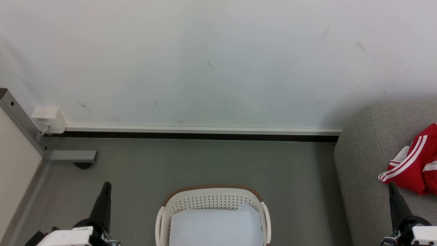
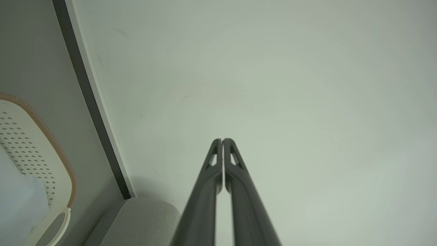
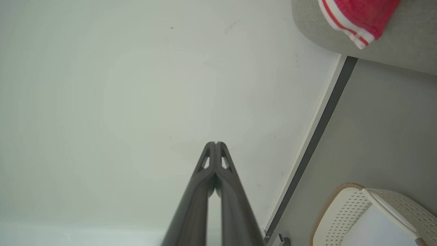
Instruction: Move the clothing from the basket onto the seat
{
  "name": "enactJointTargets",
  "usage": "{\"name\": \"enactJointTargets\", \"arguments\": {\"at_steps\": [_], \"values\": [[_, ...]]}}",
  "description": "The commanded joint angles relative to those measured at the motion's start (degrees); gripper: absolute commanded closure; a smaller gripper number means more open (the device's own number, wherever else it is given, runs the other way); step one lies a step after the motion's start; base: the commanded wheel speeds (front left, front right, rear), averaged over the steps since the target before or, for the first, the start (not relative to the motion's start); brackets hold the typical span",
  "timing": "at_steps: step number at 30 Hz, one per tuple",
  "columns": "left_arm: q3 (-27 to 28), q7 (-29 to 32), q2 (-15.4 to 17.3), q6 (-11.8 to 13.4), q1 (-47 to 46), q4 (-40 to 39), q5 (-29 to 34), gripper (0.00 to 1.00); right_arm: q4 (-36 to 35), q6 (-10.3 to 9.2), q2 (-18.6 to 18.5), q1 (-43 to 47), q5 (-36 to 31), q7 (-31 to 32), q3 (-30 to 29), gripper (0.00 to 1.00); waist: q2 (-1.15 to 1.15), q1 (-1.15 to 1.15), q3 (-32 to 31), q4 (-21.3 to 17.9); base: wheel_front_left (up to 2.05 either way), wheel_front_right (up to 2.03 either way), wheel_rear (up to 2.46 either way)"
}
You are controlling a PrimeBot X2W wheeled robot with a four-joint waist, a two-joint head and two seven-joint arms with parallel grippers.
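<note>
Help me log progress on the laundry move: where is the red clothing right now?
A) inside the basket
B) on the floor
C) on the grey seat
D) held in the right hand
C: the clothing lies on the seat, the basket holds a pale pad with no red in sight, and the right hand is shut on nothing.

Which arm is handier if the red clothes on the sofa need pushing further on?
Probably the right. The right gripper, shut, sits over the sofa beside the red clothes; the left gripper is left of the basket, over the floor.
</note>
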Motion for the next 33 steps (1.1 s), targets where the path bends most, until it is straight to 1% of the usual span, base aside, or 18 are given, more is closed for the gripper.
{"name": "enactJointTargets", "arguments": {"at_steps": [1,33], "values": [[0.14,0.22,0.39,-0.37,-0.40,-0.15,-0.78,1.00,-0.20,-0.12,-0.02,-0.68,0.03,0.23,-0.23,1.00,0.00,0.00,0.00,0.00,0.00,0.00,0.00],[0.13,0.22,0.39,-0.37,-0.40,-0.16,-0.78,1.00,-0.20,-0.12,-0.03,-0.67,0.07,0.19,-0.18,1.00,0.00,0.00,0.00,0.00,0.00,0.00,0.00]]}}
